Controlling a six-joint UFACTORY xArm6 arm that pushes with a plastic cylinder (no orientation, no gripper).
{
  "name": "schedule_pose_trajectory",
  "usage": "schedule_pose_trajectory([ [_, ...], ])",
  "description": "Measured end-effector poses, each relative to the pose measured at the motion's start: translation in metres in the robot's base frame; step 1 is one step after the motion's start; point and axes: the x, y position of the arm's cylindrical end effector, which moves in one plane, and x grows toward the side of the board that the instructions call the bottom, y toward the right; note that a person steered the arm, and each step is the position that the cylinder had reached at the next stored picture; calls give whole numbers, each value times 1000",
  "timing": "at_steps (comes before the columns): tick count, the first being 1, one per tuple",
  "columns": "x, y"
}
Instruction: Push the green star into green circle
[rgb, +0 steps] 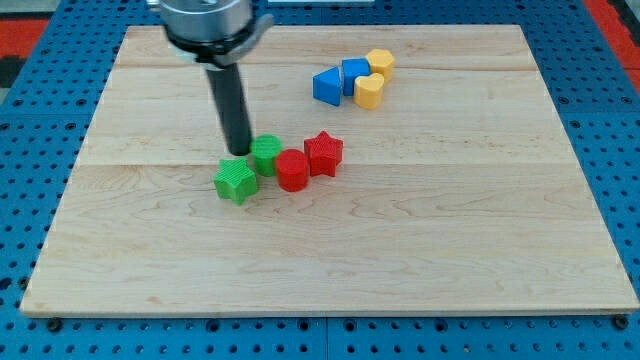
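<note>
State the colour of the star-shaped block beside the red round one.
Red: the star block shows clearly in the camera view.

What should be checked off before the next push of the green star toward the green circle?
1. My tip visible on board: ok.
2. Tip beside a green block: ok, just left of the green block at the view's top.
3. Which green block is the star: ok, the lower left one; the other green block looks round.
4. Greens already touching: ok.
5. Red circle crowding: not ok, it touches the upper green.
</note>
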Motion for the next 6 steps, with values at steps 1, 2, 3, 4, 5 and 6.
schedule_pose_trajectory([
  [1, 31, 33],
  [2, 77, 37],
  [3, 104, 64],
  [4, 106, 67],
  [5, 96, 11],
  [6, 88, -66],
])
